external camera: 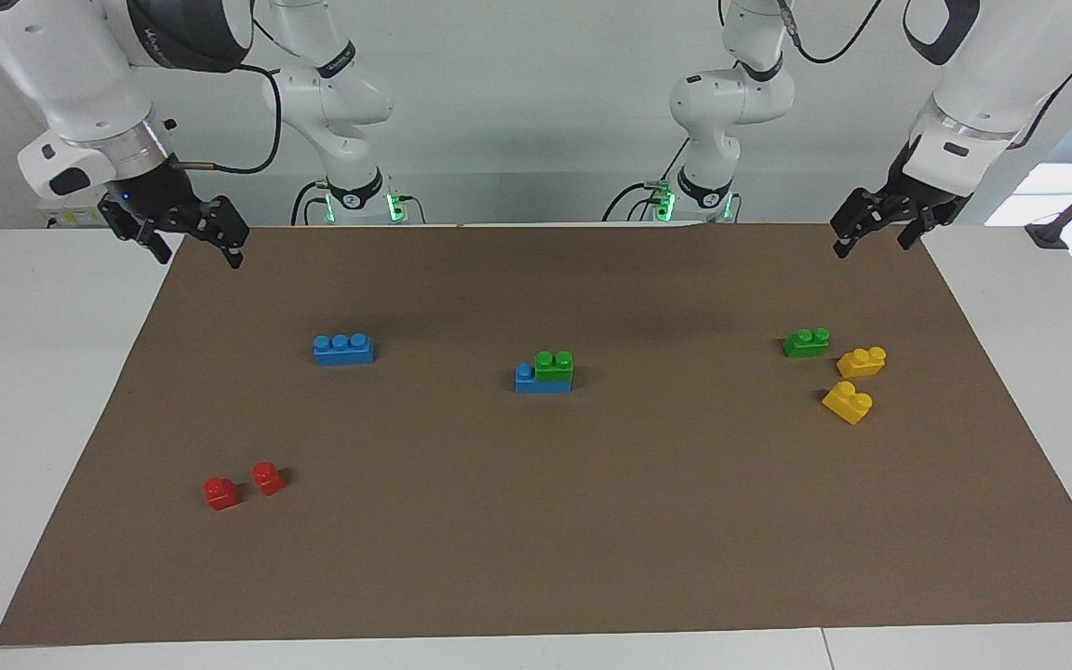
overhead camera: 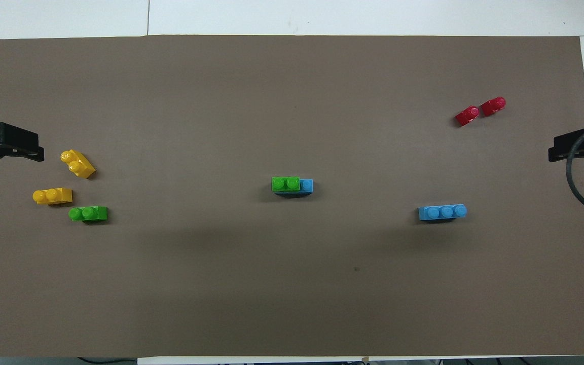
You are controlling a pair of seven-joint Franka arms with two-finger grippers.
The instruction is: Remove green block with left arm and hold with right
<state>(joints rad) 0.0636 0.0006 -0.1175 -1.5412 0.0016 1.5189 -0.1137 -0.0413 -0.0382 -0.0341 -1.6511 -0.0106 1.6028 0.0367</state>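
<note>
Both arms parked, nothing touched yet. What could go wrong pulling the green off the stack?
1. Two greens: the loose green block sits beside the yellow bricks at the left arm's end, so the left gripper might take it instead of the stacked green block.
2. The stacked green covers most of the blue brick; the right gripper has little bare blue to hold, so the whole stack may lift.
</note>
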